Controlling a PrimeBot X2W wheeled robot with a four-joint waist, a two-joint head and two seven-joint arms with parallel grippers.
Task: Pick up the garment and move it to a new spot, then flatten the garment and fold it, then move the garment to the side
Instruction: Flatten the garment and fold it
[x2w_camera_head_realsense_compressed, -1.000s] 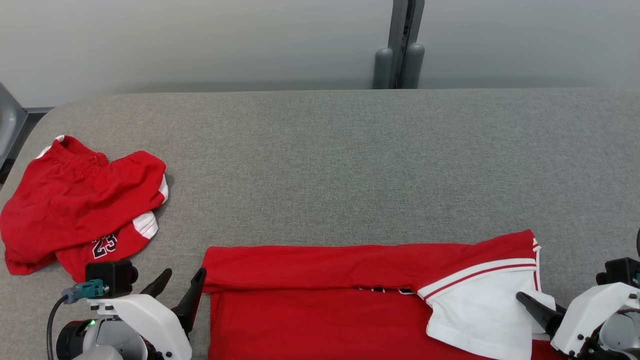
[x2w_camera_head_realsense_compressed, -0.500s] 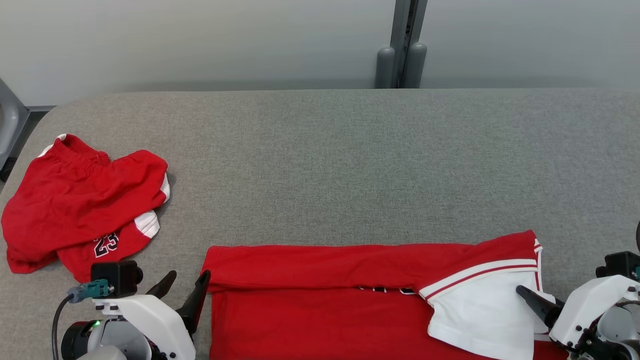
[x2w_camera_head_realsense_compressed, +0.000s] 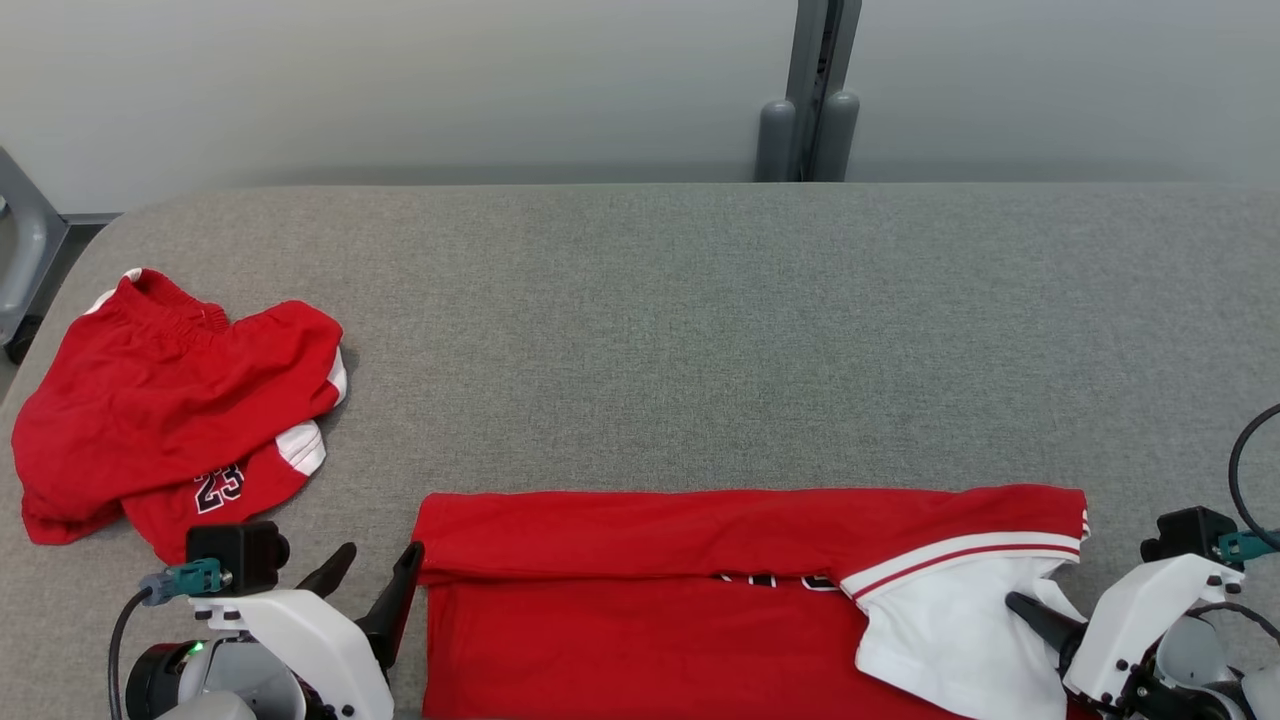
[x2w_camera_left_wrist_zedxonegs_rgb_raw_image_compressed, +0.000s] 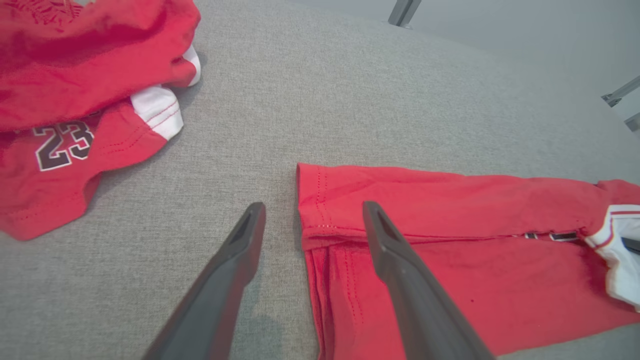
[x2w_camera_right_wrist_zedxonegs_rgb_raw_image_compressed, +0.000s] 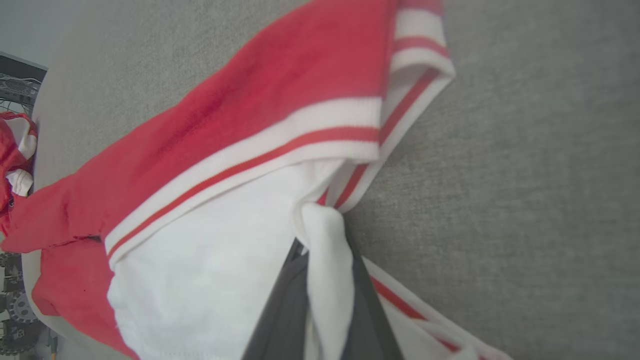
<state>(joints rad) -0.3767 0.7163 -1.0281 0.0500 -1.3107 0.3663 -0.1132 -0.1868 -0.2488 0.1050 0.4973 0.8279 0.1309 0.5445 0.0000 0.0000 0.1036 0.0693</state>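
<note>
The garment is a red jersey with white, red-striped trim, lying folded lengthwise along the table's front edge. My left gripper stands open at its left end. In the left wrist view this gripper straddles the garment, with one finger over the red cloth and the other over bare table. My right gripper is at the white right end. In the right wrist view this gripper is shut on a bunched fold of the garment's white cloth.
Red shorts with the number 23 lie crumpled at the table's left; they also show in the left wrist view. The grey fabric table stretches back to a wall with a grey post. A grey frame stands off the left edge.
My right gripper has closed on the white cloth and moved a little left, bunching the garment's right end. The camera has shifted slightly. The left gripper stays open in place.
</note>
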